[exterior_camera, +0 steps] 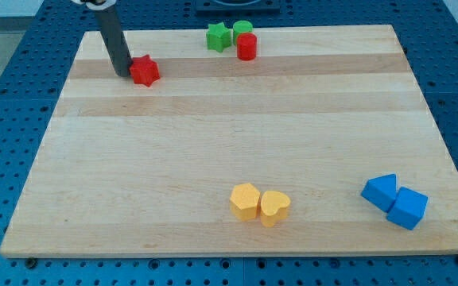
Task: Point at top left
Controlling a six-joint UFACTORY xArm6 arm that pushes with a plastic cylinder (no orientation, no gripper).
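Observation:
My tip [124, 74] rests on the wooden board [229, 143] near its top left corner. The dark rod rises from it up and to the left, out of the view's top. A red star block [144, 71] lies just to the right of the tip, touching it or nearly so.
A green star block [218, 36], a green cylinder [242, 31] and a red cylinder [246, 47] cluster at the top middle. A yellow hexagon block [246, 201] and a yellow heart block [274, 207] sit at the bottom middle. Two blue blocks [394, 202] lie at the bottom right.

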